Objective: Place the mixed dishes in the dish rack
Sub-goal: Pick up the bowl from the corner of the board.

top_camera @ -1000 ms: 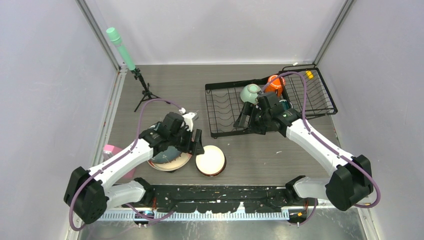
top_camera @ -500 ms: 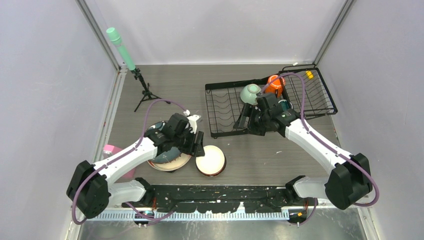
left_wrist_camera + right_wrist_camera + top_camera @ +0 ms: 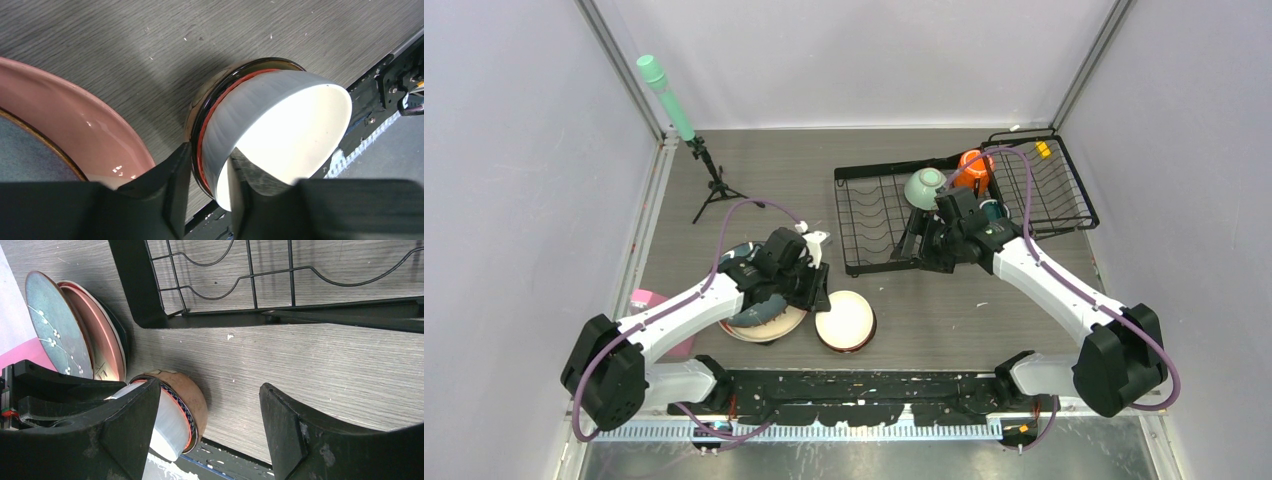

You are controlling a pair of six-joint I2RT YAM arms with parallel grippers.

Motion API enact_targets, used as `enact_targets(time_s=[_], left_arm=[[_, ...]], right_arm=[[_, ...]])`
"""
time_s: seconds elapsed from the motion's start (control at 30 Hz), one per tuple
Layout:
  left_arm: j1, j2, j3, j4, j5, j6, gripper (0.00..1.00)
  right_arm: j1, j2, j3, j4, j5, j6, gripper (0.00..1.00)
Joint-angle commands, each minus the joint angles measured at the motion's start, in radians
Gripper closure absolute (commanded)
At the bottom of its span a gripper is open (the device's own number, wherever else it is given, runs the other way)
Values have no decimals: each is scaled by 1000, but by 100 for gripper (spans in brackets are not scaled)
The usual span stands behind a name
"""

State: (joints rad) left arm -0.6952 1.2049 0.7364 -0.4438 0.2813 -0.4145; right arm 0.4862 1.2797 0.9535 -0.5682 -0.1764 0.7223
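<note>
One white bowl [image 3: 280, 125], left claw [image 3: 210, 154] astride rim

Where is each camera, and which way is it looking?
Top camera: high above and behind the arms, looking down at the table and dish rack; both arms show.
Left wrist camera: on the left arm, looking down at the white bowl; fingers of the left hand sit either side of its rim.
Right wrist camera: on the right arm, looking down at the table and the rack's front edge; the open right hand frames the view.
Shared: both wrist cameras see the white bowl and the pink plate.
</note>
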Motion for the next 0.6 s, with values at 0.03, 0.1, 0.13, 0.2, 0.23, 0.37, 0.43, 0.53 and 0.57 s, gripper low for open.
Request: enact_targets(time_s=[0.03, 0.1, 0.13, 0.2, 0.23, 0.37, 0.43, 0.53, 0.57], left_arm=[[-4, -13, 40, 33, -18, 5, 71], [-4, -11, 41, 25, -20, 7, 71], [-5, -14, 41, 24, -22, 8, 71], [-5, -21, 36, 25, -31, 7, 70], [-4, -24, 33, 28, -36, 6, 67], [-6, -13, 34, 38, -26, 0, 63], [-6, -3, 32, 45, -22, -2, 66], [-6, -9, 35, 40, -24, -4, 74], [-6, -16, 34, 40, -27, -4, 77]], right_arm=[[-1, -5, -4, 24, 5, 9, 23], [-1, -1, 1, 25, -5, 9, 23], [-1, -1, 1, 25, -4, 10, 23], [-1, 2, 1, 28, -1, 8, 23], [-1, 3, 3, 25, -1, 7, 23], [-1, 4, 2, 19, -6, 6, 23], [-1, 3, -3, 21, -6, 5, 23], [-1, 7, -8, 21, -10, 8, 23], [-1, 7, -8, 20, -16, 8, 23]])
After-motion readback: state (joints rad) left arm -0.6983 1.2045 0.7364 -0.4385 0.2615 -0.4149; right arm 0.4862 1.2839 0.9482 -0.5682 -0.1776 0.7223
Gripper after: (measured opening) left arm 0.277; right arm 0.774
